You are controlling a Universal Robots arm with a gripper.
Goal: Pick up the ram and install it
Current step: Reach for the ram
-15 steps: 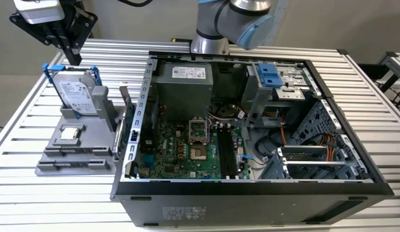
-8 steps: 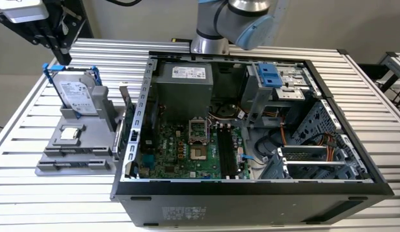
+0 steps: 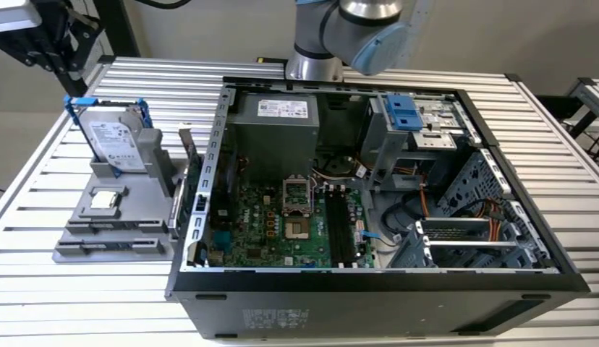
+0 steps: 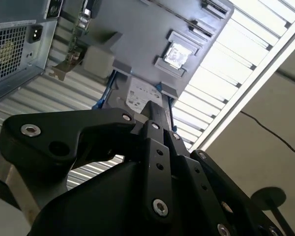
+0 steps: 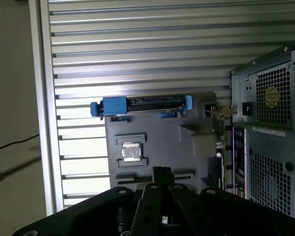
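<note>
Gripper (image 5: 161,172), first wrist view: I read the fingers as pressed together, with nothing between them and nothing touched. In the exterior view it hangs in the upper left corner, above the grey tray (image 3: 135,255).

Ram (image 3: 108,246), by my judgement: the thin dark strip in the tray's front slot, lower left of the exterior frame. It lies below the gripper and well apart from it. Its long axis runs along the tray's front edge, across the frame.

Behind it on the tray sit a square chip (image 3: 106,200), then an upright hard drive (image 3: 116,141).

Right of the tray stands the open case (image 3: 377,300), with long black board slots (image 3: 340,228) inside.
</note>
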